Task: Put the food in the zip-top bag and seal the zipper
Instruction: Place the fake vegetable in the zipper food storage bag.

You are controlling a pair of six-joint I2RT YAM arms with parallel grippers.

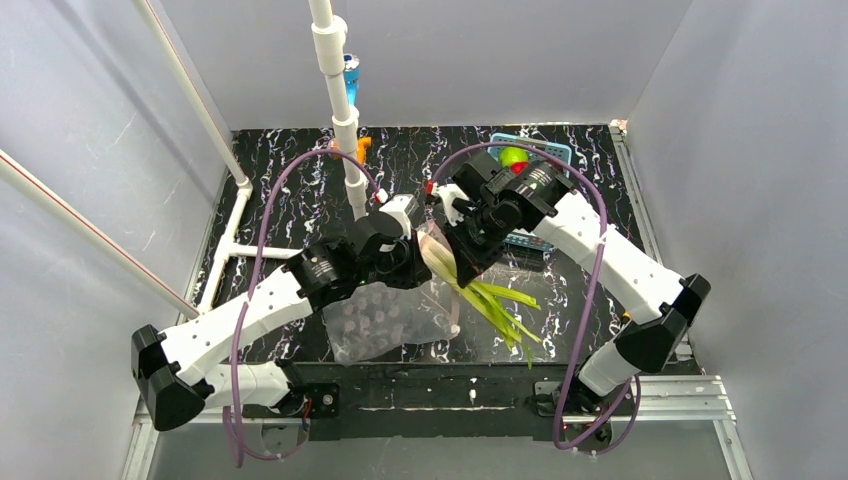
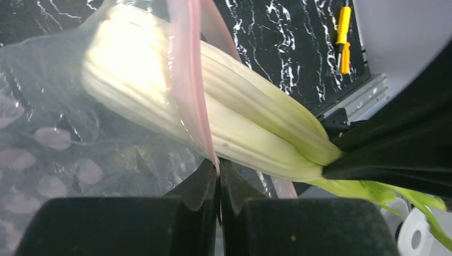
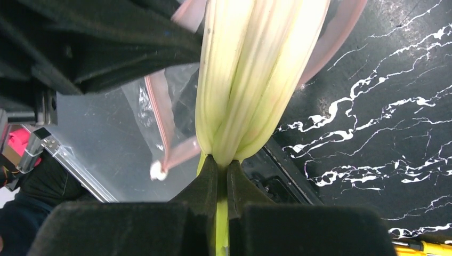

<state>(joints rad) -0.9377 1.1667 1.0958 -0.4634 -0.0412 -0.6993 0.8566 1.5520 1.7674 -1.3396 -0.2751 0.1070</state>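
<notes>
Right tool point(image 3: 219, 162) pinches diagonal leek point(image 3: 245, 80); white end points into bag point(image 2: 53, 106) mouth.

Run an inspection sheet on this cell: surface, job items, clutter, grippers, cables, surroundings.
Surface: black marbled table.
Job's things: leek with its white end inside the dotted bag and its green leaves outside; green fruit and red item in the blue basket.
Clutter: yellow tool near the table's edge; orange piece by the pipe.
Grippers: left gripper shut on the pink zipper strip; right gripper shut on the leek.
Cables: purple cables loop over both arms.
Surroundings: white pipe frame, grey walls.
</notes>
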